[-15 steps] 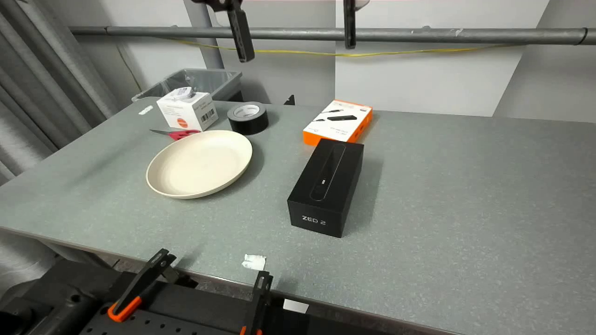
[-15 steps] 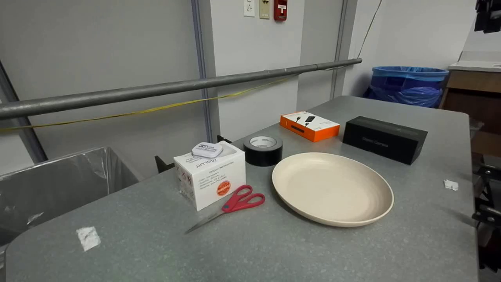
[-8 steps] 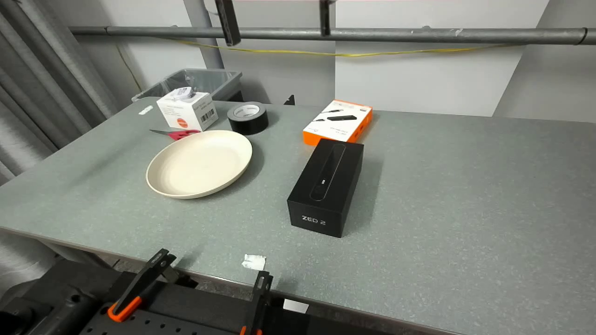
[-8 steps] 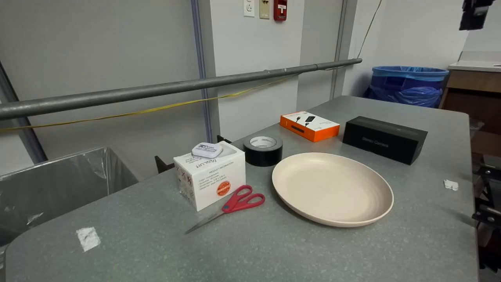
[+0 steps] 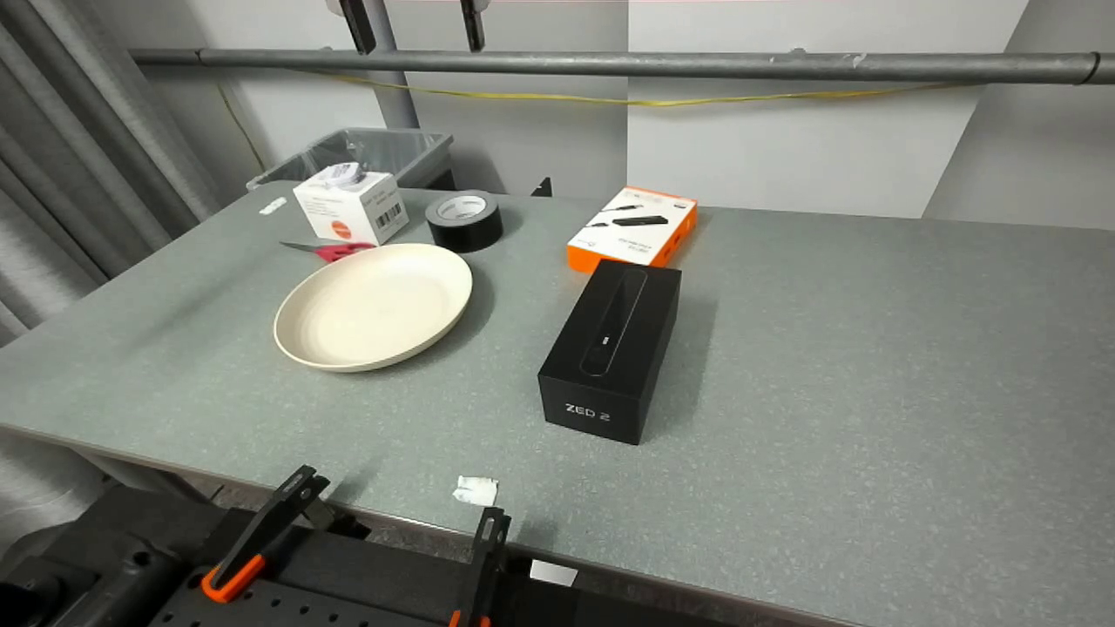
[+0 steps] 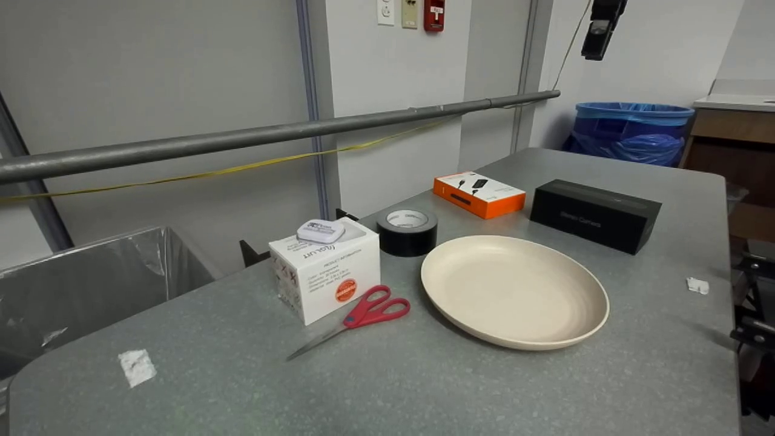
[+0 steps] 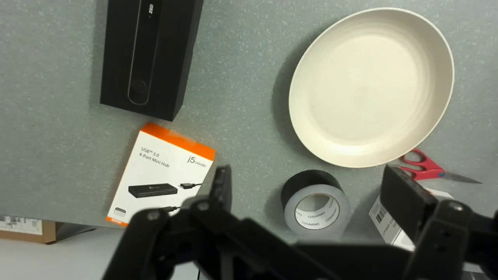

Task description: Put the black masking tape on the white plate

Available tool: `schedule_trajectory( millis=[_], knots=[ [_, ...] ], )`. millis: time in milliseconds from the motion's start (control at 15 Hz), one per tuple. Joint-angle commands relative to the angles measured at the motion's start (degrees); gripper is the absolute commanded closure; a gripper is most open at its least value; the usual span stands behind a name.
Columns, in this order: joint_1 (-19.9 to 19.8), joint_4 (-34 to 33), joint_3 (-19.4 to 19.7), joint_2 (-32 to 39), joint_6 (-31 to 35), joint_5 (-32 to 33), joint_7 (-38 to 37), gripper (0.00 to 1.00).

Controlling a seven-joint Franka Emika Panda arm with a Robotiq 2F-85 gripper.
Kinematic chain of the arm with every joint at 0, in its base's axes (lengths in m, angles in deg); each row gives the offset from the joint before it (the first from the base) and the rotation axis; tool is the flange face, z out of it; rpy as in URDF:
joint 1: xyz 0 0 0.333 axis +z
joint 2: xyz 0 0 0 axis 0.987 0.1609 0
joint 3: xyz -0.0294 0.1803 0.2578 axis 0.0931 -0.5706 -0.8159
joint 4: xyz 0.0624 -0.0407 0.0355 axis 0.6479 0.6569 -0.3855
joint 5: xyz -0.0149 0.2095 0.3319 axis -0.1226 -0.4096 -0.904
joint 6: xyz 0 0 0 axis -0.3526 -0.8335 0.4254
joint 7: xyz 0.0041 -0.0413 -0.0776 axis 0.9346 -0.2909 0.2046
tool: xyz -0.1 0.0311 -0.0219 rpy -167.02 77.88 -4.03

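The black masking tape lies flat on the grey table, a black roll with a white inner core. It also shows in an exterior view and in the wrist view. The round cream-white plate stands close beside it, bare, in both exterior views and the wrist view. My gripper is open and empty. In the wrist view the tape shows between its fingers. In both exterior views the gripper hangs high above the table, well apart from the tape.
Red scissors and a white box with a small white item on top stand near the tape. An orange-and-white box and a long black box lie on its other side. A grey bin stands beyond the table edge.
My gripper has moved left in both exterior views, staying high and open. The tape, plate and boxes have not moved.
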Motion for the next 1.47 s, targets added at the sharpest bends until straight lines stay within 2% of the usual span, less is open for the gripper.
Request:
schedule_trajectory(
  millis=[0, 333, 667, 800, 1000, 1267, 1333, 1400],
  knots=[
    [-0.55, 0.11, -0.27, -0.15, -0.17, -0.16, 0.14, 0.00],
    [-0.69, -0.10, 0.02, -0.27, 0.02, -0.30, -0.08, 0.00],
    [1.29, -11.26, -1.04, 16.26, 5.67, -9.58, -1.63, 0.00],
    [0.70, -15.64, -2.37, 22.72, 8.69, -10.34, -3.95, 0.00],
    [0.58, -23.66, -3.82, 33.04, 11.08, -7.90, -10.03, 0.00],
    [1.64, -36.19, -3.96, 45.29, 7.07, -5.16, -17.05, 0.00],
    [0.26, -27.75, -4.83, 38.96, 10.55, -6.71, -13.09, 0.00],
    [0.50, -30.28, -4.81, 41.62, 10.40, -6.24, -14.27, 0.00]
  ],
)
